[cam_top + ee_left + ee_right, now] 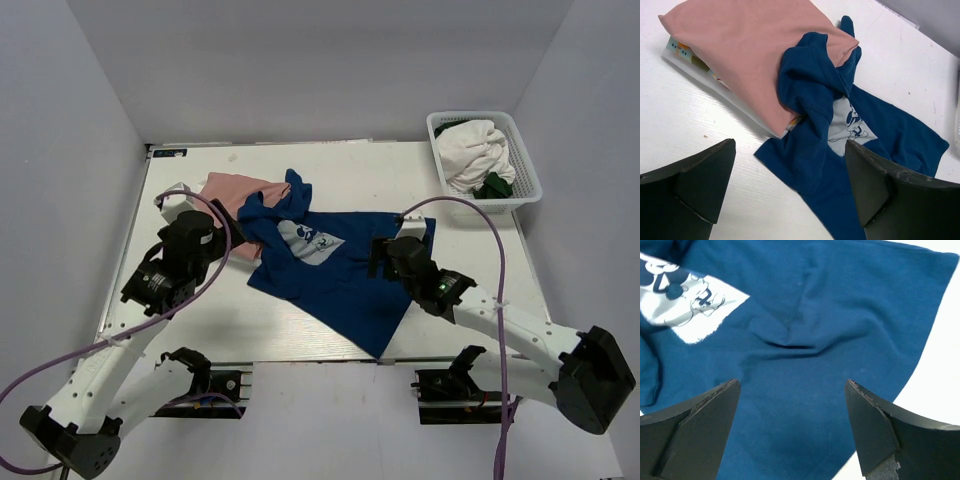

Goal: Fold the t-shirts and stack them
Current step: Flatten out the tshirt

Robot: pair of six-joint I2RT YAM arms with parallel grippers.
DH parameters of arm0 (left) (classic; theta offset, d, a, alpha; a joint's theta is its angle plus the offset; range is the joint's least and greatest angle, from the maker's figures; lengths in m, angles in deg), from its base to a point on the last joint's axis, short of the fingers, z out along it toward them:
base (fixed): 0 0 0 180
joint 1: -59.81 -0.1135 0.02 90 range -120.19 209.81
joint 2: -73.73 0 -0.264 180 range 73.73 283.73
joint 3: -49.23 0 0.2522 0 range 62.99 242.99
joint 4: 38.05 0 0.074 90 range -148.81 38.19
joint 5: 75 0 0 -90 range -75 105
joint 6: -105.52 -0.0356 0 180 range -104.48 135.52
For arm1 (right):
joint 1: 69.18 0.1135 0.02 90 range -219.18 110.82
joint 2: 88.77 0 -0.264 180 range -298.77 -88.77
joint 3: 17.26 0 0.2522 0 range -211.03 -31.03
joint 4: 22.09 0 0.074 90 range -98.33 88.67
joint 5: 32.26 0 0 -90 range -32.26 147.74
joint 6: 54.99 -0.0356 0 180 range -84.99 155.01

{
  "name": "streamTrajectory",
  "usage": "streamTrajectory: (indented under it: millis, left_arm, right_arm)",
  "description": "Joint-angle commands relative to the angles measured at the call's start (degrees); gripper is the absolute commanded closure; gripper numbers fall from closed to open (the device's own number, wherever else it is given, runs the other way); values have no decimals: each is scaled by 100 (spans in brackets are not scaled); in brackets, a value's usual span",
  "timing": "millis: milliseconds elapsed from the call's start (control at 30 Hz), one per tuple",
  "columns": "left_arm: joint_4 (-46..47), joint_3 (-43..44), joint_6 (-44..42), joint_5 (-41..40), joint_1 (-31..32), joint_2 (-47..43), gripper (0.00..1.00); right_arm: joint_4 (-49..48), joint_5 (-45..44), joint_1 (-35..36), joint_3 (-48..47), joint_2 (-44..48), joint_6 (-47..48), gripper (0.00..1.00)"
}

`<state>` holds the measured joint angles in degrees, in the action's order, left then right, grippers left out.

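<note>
The dark blue t-shirt [335, 275] lies rumpled and partly spread across the middle of the table, its white print [308, 240] showing. Its upper part overlaps the folded salmon-pink t-shirt [238, 195] at the back left. My left gripper [222, 240] is open and empty, just left of the blue shirt's sleeve [805, 160]; the pink shirt [750, 55] lies beyond it. My right gripper [385, 255] is open and empty, hovering over the blue shirt's right part [805, 390], near its edge.
A white lattice basket [525, 170] with white and dark green cloth stands at the back right. Under the pink shirt lies a white folded item with coloured print [682, 52]. Purple cables loop over both arms.
</note>
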<state>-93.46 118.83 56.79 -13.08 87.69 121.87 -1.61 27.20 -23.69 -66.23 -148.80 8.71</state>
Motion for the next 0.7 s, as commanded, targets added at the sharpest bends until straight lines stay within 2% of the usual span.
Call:
streamTrajectory:
  millis: [0, 333, 467, 500, 633, 667]
  left_arm:
    - [-88, -3, 30, -146, -19, 28, 0]
    - [33, -230, 82, -23, -19, 82, 0]
    - [104, -284, 82, -23, -19, 195, 0]
    - [104, -284, 82, -23, -19, 257, 0]
    - [43, -284, 82, -75, -19, 380, 0]
    - [43, -284, 82, -75, -19, 380, 0]
  right_arm:
    - [-285, 399, 29, -391, -210, 177, 10]
    - [-1216, 1673, 47, -874, -1299, 486, 10]
    - [-1533, 2253, 91, -1689, -2283, 766, 10]
    - [-1542, 2289, 100, -1848, -2912, 776, 10]
    - [-1192, 2483, 170, -3112, -4103, 846, 10]
    - [-1165, 2562, 170, -3185, -4392, 803, 10]
